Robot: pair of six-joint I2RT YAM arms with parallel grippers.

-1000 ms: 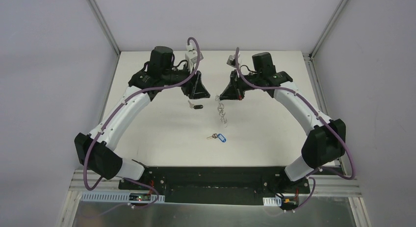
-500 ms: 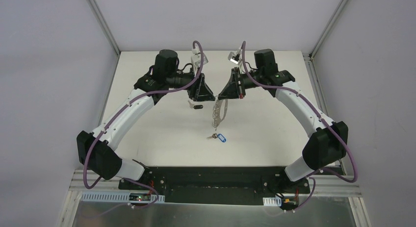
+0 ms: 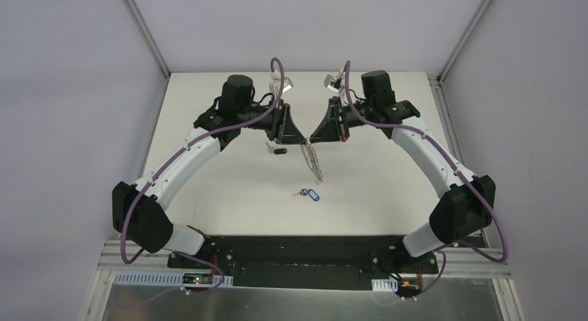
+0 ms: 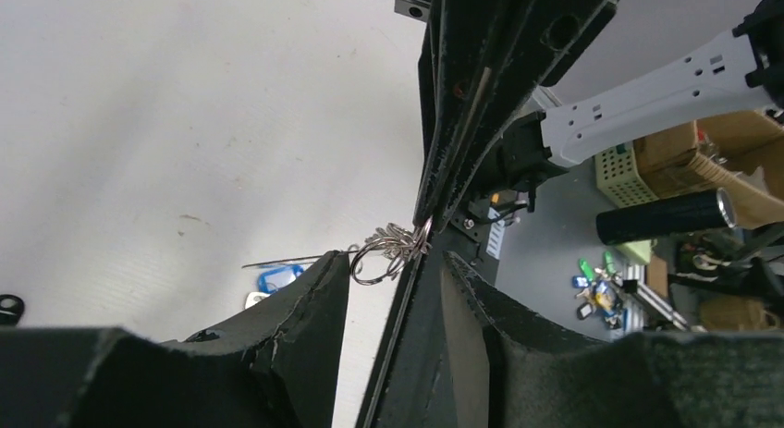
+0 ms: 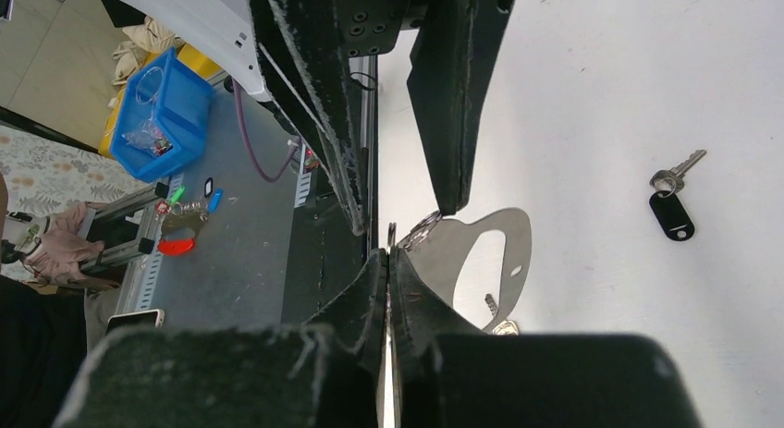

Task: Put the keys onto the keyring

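keyring [image 3: 313, 159] in right tool [image 3: 311, 137], blue tag [image 3: 313, 195] unreadable

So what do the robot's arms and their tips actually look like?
The left arm and right arm are white shells with chunky black joints. A purple cable trails along each. The left end effector and right end effector are black, each with two flat, triangular, rough-edged fingers.
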